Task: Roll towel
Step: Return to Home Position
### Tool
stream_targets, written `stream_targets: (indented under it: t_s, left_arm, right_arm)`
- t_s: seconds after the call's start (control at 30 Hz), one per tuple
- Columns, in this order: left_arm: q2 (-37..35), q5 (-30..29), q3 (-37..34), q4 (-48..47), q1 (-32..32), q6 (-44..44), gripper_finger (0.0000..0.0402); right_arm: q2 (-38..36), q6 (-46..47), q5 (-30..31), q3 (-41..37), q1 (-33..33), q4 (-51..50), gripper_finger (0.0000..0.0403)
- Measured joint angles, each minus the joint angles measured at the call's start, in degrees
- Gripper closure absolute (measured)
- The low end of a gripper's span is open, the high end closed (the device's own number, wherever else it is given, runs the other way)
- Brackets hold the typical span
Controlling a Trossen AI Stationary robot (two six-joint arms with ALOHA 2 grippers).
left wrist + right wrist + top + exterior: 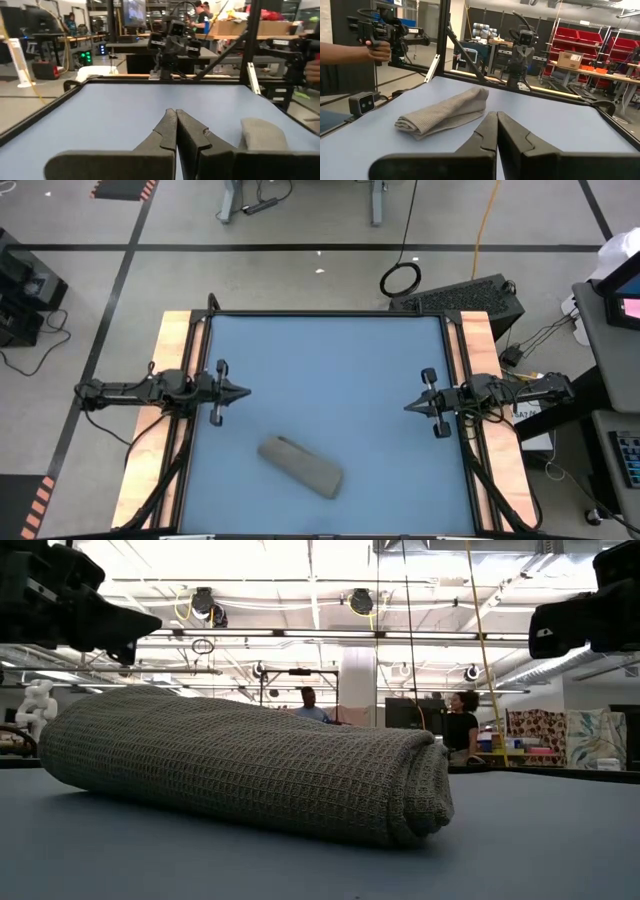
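Note:
The grey towel (301, 466) lies rolled into a thick cylinder on the blue tabletop, near the front edge and a little left of centre, resting on its side. It fills the low view (250, 770) and shows in the right wrist view (445, 112); one end shows in the left wrist view (262, 134). My left gripper (246, 391) hovers shut at the table's left side, pointing level toward the middle. My right gripper (407, 406) hovers shut at the right side, facing it. Neither touches the towel.
Wooden side rails (165, 410) and a black frame (330, 314) border the blue table. A person's hand (377, 50) holds a device beyond the table's near edge. People stand in the room behind (460, 720). The far half of the tabletop (330, 360) is bare.

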Motion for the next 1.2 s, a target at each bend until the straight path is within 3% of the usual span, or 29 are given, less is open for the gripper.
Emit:
stream_targets:
  t_s: [1.2]
  left_arm:
    - [0.00,-0.11,-0.02,0.06,0.82,-1.45,0.0398]
  right_arm:
    - [0.02,1.55,0.04,0.02,-0.02,0.09,0.0403]
